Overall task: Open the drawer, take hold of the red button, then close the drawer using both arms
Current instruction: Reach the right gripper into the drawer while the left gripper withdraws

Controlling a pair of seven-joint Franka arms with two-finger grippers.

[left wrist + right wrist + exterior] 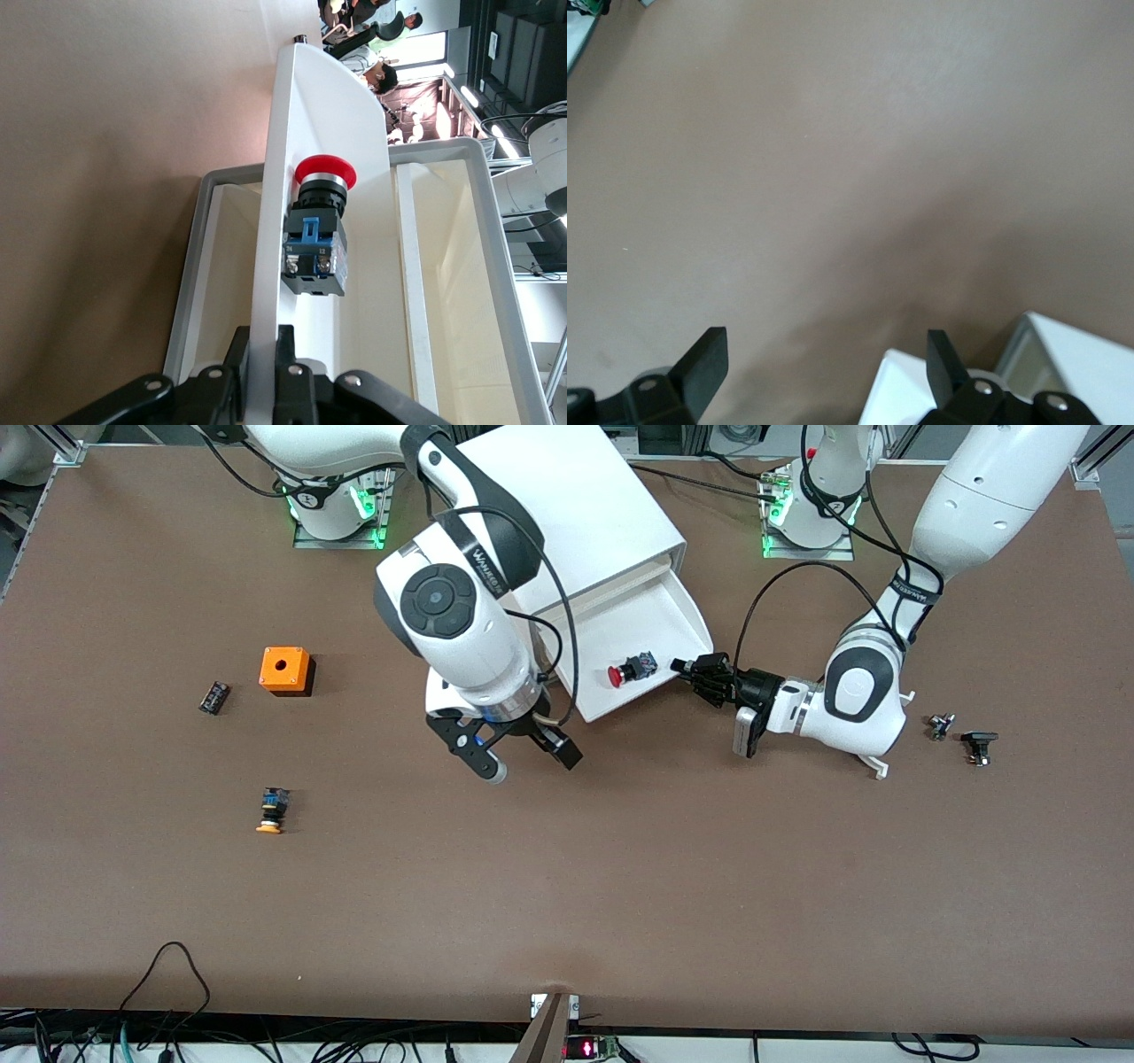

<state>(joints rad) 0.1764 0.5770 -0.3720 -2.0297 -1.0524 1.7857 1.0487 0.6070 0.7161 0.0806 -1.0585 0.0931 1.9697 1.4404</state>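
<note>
The drawer (633, 646) sits pulled out of the cabinet (585, 522), centre of the frame, with the red button (631, 670) lying inside near its front edge. Left end effector (695, 673) is clamped tight on the drawer's front wall, right of centre. Right end effector (518, 757) hangs spread wide and empty over the tabletop (620, 868), just below the drawer.

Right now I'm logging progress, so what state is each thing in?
drawer: pulled open from the cabinet.
button: lying on its side in the drawer, ungrasped.
left claw: shut on the drawer's front wall.
right claw: open, empty, over the table beside the drawer.
</note>
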